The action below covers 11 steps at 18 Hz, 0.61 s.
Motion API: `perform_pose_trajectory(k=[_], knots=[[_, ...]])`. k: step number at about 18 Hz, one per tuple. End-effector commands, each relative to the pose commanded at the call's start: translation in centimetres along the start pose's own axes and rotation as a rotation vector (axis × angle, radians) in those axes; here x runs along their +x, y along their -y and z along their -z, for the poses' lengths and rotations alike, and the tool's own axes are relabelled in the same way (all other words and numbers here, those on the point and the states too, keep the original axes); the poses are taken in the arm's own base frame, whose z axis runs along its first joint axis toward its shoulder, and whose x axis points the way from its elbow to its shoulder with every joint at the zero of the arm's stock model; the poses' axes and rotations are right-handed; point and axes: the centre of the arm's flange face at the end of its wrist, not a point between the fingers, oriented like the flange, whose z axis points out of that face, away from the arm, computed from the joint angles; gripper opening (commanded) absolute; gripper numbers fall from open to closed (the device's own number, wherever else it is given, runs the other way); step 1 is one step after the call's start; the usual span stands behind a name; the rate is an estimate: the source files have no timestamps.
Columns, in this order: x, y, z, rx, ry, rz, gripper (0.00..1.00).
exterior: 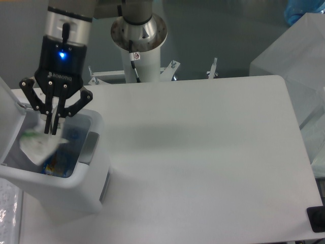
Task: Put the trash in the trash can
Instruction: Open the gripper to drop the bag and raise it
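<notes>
The white trash can stands at the table's left edge with its lid swung up. My gripper hangs over its opening, the fingers slightly apart and open, with nothing between them. Just below and left of the fingertips is the crumpled white wrapper with a green spot, blurred, inside the can and apart from the fingers. The clear crushed bottle lies inside the can against the right wall.
A flat blue-and-yellow packet lies at the bottom of the can. The arm's white base column stands at the table's back edge. Translucent plastic sheeting hangs at the right.
</notes>
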Motion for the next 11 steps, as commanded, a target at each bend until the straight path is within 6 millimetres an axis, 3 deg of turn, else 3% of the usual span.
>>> perform_pose_trajectory(k=[5,9,11], knots=[[-0.7,1.7,1.1,0.033,0.017,-0.106,1.00],[-8.7,2.3,2.6,0.046,0.114,-0.141,1.00],[-12.9,2.6,2.4,0.032,0.160,-0.171,1.00]])
